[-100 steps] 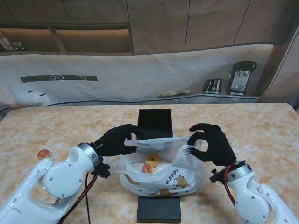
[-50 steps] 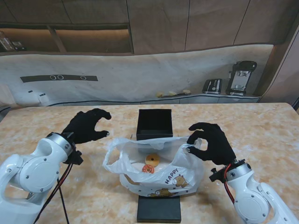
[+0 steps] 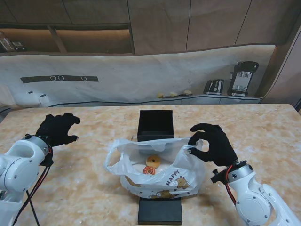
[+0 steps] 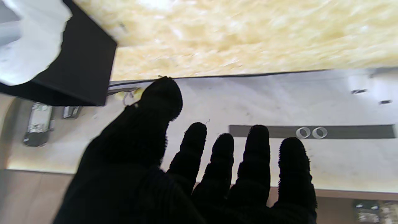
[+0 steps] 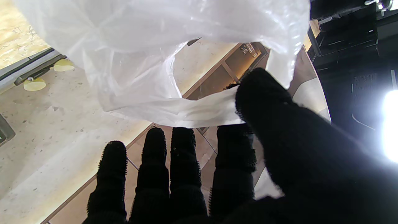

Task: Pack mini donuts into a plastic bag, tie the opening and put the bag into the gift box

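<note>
While right robot hand (image 3: 214, 145) pinches bag (image 3: 160, 172) rim, left robot hand (image 3: 57, 129) spread, empty.

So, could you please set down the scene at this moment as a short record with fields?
left hand: open, fingers spread, holding nothing, out to the left, apart from the bag
right hand: pinching the bag's right rim
plastic bag: white, printed HAPPY, mouth open
mini donuts: two inside the bag
gift box: black, open, just beyond the bag
black lid: flat, nearer to me, partly under the bag
bag tied: not yet
</note>
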`<state>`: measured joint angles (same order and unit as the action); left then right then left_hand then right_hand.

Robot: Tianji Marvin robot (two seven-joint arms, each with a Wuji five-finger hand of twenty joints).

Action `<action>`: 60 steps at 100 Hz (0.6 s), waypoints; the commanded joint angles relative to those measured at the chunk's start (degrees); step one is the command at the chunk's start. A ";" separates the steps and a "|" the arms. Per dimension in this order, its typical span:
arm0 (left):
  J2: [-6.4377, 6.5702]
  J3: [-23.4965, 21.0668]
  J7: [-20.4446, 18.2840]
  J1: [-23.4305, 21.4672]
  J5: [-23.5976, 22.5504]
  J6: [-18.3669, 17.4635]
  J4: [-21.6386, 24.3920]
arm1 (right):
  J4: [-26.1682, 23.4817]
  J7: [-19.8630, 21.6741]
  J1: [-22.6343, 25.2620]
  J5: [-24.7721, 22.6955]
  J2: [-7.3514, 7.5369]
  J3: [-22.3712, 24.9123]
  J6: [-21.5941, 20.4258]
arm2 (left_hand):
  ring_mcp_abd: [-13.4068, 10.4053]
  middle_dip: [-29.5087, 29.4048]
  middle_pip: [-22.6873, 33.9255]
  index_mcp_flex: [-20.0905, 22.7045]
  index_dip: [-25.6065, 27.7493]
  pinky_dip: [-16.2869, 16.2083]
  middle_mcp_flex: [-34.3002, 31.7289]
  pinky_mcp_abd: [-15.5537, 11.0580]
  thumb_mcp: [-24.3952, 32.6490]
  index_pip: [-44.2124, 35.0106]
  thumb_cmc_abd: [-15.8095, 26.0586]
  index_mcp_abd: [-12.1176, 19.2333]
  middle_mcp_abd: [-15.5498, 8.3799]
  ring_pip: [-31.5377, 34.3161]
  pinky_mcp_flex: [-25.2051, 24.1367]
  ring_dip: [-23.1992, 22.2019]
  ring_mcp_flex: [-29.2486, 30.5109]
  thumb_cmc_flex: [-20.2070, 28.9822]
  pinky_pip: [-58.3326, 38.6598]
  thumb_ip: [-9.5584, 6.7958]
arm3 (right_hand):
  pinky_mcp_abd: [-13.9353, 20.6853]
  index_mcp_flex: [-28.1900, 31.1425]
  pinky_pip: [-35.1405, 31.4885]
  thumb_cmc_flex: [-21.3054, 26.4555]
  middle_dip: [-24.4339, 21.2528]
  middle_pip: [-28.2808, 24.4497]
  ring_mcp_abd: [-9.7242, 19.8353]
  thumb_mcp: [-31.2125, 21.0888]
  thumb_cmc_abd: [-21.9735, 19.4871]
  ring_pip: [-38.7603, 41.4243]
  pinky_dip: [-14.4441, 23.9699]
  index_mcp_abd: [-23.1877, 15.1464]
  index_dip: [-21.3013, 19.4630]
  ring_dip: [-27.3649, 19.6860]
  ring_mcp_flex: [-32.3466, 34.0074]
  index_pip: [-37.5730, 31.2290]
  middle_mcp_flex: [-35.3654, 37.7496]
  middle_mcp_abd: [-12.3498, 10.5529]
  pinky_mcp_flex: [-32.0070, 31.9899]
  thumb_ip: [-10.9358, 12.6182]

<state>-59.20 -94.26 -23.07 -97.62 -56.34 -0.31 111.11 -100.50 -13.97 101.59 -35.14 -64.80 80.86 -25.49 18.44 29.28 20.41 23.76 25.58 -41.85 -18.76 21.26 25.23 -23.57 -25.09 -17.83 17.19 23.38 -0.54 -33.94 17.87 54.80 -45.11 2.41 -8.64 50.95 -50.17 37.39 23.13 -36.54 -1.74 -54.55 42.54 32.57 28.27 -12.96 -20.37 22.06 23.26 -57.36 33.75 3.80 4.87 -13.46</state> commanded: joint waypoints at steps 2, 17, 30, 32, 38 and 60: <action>0.34 -0.41 -2.58 -0.07 -0.30 2.31 -1.66 | -0.04 0.81 0.32 0.05 -0.35 -0.29 -0.15 | 0.49 -3.08 -2.36 -0.46 -2.00 3.34 2.53 1.32 -3.89 3.80 1.88 -1.12 0.85 -2.67 -1.07 3.41 -2.01 0.67 3.51 -0.64 | -0.15 1.71 -0.42 0.96 -0.66 -0.10 0.16 -2.15 0.78 0.23 -0.50 -3.02 -0.15 1.00 0.57 -1.55 0.87 -0.72 0.05 -0.49; 0.45 -0.25 -3.14 0.77 -3.40 5.28 -5.45 | -0.12 1.02 0.41 0.04 -0.30 -0.28 -0.04 | 1.41 -9.65 -6.56 0.25 -4.36 7.25 2.90 1.47 -9.05 7.71 2.41 -2.85 3.01 -7.57 -0.25 9.46 -2.84 0.84 6.84 -0.61 | -0.17 1.68 -0.37 1.00 -0.67 -0.08 0.10 -2.14 0.76 0.20 -0.51 -2.87 -0.18 0.99 0.57 -1.58 0.88 -0.70 0.05 -0.48; 0.63 0.04 -4.33 1.46 -5.27 7.80 -8.66 | -0.19 1.08 0.48 -0.12 -0.27 -0.21 -0.02 | 1.14 -12.16 -7.57 -0.58 -6.38 11.98 4.56 1.40 -16.84 11.62 4.00 -3.23 2.97 -9.47 -1.26 12.94 -5.02 1.48 11.31 -0.99 | -0.21 1.71 -0.37 0.99 -0.66 -0.07 0.12 -2.14 0.79 0.16 -0.50 -2.84 -0.16 0.98 0.59 -1.57 0.91 -0.64 0.07 -0.46; 0.64 0.13 -4.30 1.55 -5.60 8.17 -9.09 | -0.19 1.09 0.49 -0.12 -0.27 -0.21 -0.01 | 1.08 -12.23 -7.69 -0.62 -6.48 12.31 4.73 1.46 -17.12 11.83 4.01 -3.18 2.91 -9.68 -1.52 13.04 -5.30 1.46 11.86 -0.99 | -0.21 1.70 -0.37 1.00 -0.67 -0.06 0.18 -2.16 0.79 0.17 -0.50 -2.82 -0.15 0.99 0.64 -1.56 0.88 -0.66 0.07 -0.45; 0.71 0.37 -5.01 1.79 -6.63 9.36 -10.14 | -0.20 1.13 0.51 -0.17 -0.25 -0.25 0.05 | 0.96 -12.46 -8.05 -1.10 -6.91 13.56 5.67 1.47 -18.56 12.94 4.37 -3.01 2.63 -10.40 -1.92 13.38 -6.62 0.92 13.96 -0.99 | -0.21 1.72 -0.37 0.94 -0.66 -0.07 0.12 -2.15 0.78 0.18 -0.50 -2.94 -0.15 0.99 0.69 -1.55 0.91 -0.70 0.07 -0.47; 0.70 1.89 -4.18 3.12 -9.10 13.91 -14.94 | -0.23 1.19 0.55 -0.23 -0.23 -0.49 0.34 | 1.96 -11.99 -7.27 -1.03 -5.61 9.49 3.98 2.09 -21.14 13.53 4.04 -2.87 3.71 -9.14 0.19 12.26 -4.83 1.41 8.76 -1.40 | -0.21 1.71 -0.36 0.98 -0.66 -0.05 0.18 -2.16 0.79 0.16 -0.49 -2.62 -0.18 1.00 0.62 -1.58 0.90 -0.70 0.09 -0.48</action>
<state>-58.38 -92.57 -27.19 -94.58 -65.11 12.92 97.56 -100.53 -13.57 101.60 -35.23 -64.76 80.64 -25.28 18.95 17.46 13.05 23.65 19.71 -29.62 -15.17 21.57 5.44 -11.99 -22.14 -19.82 19.66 13.72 -0.66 -21.78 12.49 54.92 -33.73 2.41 -8.65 50.95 -50.18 37.39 23.13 -36.54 -1.74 -54.55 42.54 32.57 28.27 -12.96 -20.37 22.06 23.26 -57.36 33.75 3.80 4.87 -13.46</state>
